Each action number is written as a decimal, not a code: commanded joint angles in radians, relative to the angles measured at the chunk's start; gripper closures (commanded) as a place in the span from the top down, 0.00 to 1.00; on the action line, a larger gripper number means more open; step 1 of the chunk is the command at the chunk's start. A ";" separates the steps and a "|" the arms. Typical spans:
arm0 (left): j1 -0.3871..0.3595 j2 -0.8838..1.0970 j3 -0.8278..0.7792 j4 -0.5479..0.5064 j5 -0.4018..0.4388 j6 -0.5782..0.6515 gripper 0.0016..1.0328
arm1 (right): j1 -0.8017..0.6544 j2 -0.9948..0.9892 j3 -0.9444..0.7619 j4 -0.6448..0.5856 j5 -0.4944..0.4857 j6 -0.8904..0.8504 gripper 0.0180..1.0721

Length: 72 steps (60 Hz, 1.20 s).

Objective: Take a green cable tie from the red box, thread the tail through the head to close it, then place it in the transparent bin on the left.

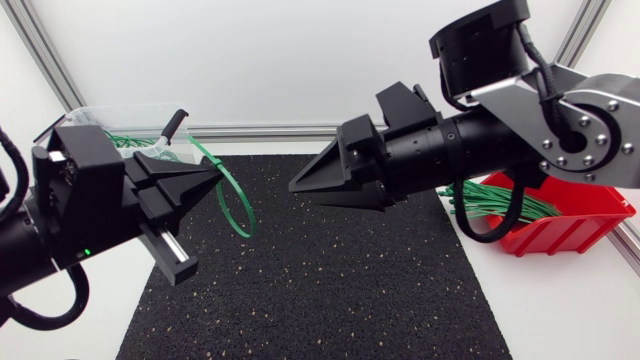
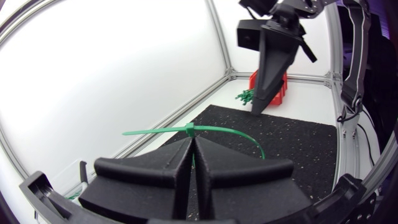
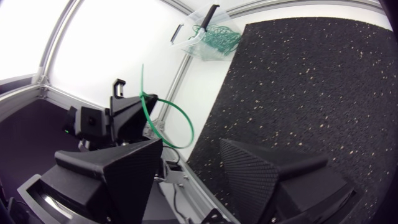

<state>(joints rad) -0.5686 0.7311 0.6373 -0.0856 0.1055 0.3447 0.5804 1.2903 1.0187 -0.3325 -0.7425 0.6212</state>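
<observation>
Left gripper (image 2: 191,142), looped tie (image 2: 189,129) above mat (image 2: 298,143).

The left arm (image 1: 40,235) comes in low from the left side with its wrist roughly level. The left gripper (image 1: 212,178) points toward the middle, its fingers pressed together on a green cable tie (image 2: 189,129). The right arm (image 1: 480,135) reaches in from the right, bent at a raised joint. The right gripper (image 1: 305,192) points slightly downward at the left one, apart from it, with its fingers spread.
</observation>
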 commanded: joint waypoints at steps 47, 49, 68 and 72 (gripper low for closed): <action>0.799 0.541 0.368 0.116 0.105 -0.105 0.03 | -0.079 0.098 -0.104 0.201 0.598 -0.405 0.95; 0.820 0.559 0.398 0.115 0.105 -0.127 0.03 | -0.079 0.096 -0.109 0.204 0.603 -0.410 0.95; 0.868 0.774 0.696 0.104 -0.013 -0.253 0.03 | -0.070 0.056 -0.146 0.214 0.641 -0.426 0.95; 0.855 0.837 0.771 0.050 -0.046 -0.262 0.03 | -0.067 0.043 -0.158 0.214 0.644 -0.429 0.95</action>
<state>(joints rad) 0.2993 1.4876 1.3190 0.0040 0.0875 0.1192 0.5087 1.3594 0.8993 -0.1268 -0.1066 0.2115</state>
